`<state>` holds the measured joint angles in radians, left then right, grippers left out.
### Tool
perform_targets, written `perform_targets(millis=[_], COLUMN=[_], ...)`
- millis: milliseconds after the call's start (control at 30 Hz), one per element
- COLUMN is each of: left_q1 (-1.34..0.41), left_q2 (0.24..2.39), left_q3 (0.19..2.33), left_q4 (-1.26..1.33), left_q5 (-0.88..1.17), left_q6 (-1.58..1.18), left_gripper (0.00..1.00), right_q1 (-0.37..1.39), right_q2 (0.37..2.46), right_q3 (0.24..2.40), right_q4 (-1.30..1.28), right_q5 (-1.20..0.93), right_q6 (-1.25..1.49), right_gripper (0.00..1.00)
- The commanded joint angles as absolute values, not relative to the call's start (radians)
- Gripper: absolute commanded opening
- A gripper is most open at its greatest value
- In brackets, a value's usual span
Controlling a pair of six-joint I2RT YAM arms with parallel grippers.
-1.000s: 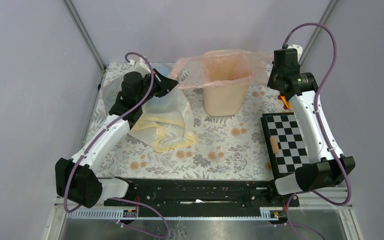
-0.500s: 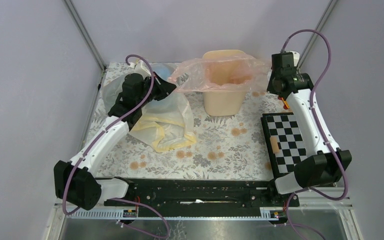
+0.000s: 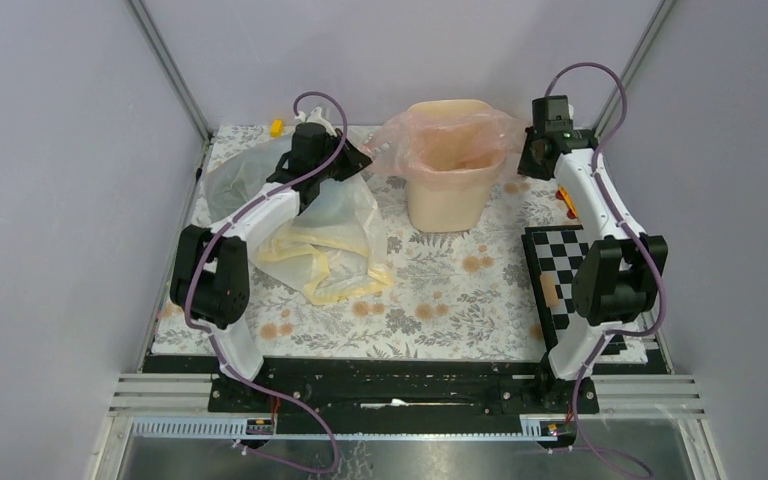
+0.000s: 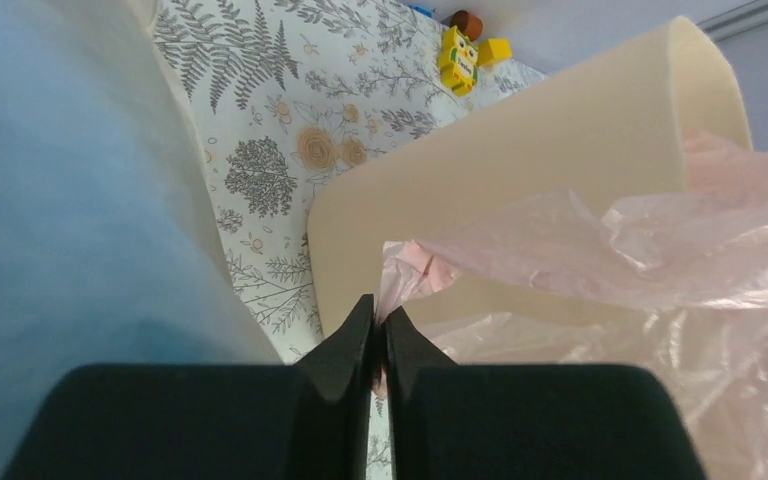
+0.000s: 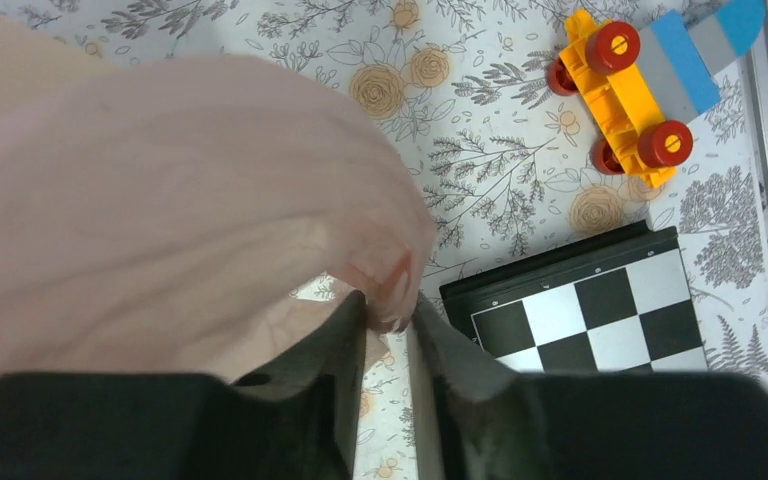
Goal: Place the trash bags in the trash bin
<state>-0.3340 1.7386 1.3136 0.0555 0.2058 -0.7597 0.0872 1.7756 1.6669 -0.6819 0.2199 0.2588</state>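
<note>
Bench (image 3: pixel 440 290) with floral cloth, top view. Trash bin (image 3: pixel 447 195) cream, upright, at 12 o'clock near the far edge. Pink bag (image 3: pixel 405 150) is spread across the bin mouth and draped over the rim, with loose film hanging out at the bin's 9 and 3 o'clock sides; how far it sits down inside, cannot tell. Pile of other bags at 10 o'clock on the bench, close beside the bin: pale yellow bag (image 3: pixel 310 262) flat on the cloth, clear bag (image 3: pixel 350 205) lying over it. Chessboard (image 3: pixel 560 280) at 3–4 o'clock, flat, partly under the right arm. Left hand (image 4: pixel 378 322) at the bin's 9 o'clock side, fingers nearly together, pinching a fold of pink film right beside the bin wall. Right hand (image 5: pixel 390 318) at the bin's 3 o'clock side, narrow gap between fingers, pink bag edge caught between them, above the chessboard's far corner. Yellow toy vehicle (image 5: pixel 625 95) with red wheels at 2 o'clock. Small yellow toy figure (image 4: pixel 457 58) at 11 o'clock by the far edge.
</note>
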Motion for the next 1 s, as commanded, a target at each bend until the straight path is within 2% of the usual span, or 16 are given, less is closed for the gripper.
perform_targets(millis=[0,67,133,367,467,600,667,700,767,867,967], left_q1=[-0.324,-0.326,-0.325,-0.325,-0.327,-0.327,-0.327,-0.327,-0.327,-0.327,-0.327], left_q2=[1.786,1.783,1.77,1.767,1.784,1.79,1.805,1.811,1.835,1.864,1.88], left_q3=[1.397,1.392,1.38,1.432,1.496,1.531,1.554,1.568,1.598,1.64,1.656], left_q4=[0.129,0.144,0.168,0.163,0.087,0.087,0.088,0.085,0.064,0.032,0.041], left_q5=[0.294,0.296,0.295,0.296,0.296,0.311,0.33,0.338,0.347,0.346,0.352], left_q6=[-0.749,-0.743,-0.737,-0.686,-0.639,-0.602,-0.589,-0.586,-0.58,-0.572,-0.584], left_gripper=[0.15,0.33,0.41,0.54,0.63,0.65,0.64,0.63,0.61,0.57,0.51], right_q1=[0.069,0.068,0.065,0.065,0.065,0.066,0.065,0.066,0.066,0.063,0.064], right_q2=[1.68,1.636,1.595,1.449,1.373,1.351,1.368,1.38,1.409,1.479,1.55], right_q3=[1.644,1.63,1.628,1.535,1.472,1.493,1.523,1.54,1.573,1.641,1.723], right_q4=[-0.61,-0.601,-0.602,-0.464,-0.37,-0.343,-0.345,-0.345,-0.338,-0.353,-0.394], right_q5=[0.151,0.133,0.126,0.037,0.002,-0.034,-0.056,-0.059,-0.075,-0.165,-0.25], right_q6=[0.213,0.183,0.163,0.12,0.094,0.068,0.046,0.034,0.007,-0.089,-0.137], right_gripper=[0.34,0.39,0.44,0.54,0.68,0.79,0.88,0.88,0.88,0.8,0.77])
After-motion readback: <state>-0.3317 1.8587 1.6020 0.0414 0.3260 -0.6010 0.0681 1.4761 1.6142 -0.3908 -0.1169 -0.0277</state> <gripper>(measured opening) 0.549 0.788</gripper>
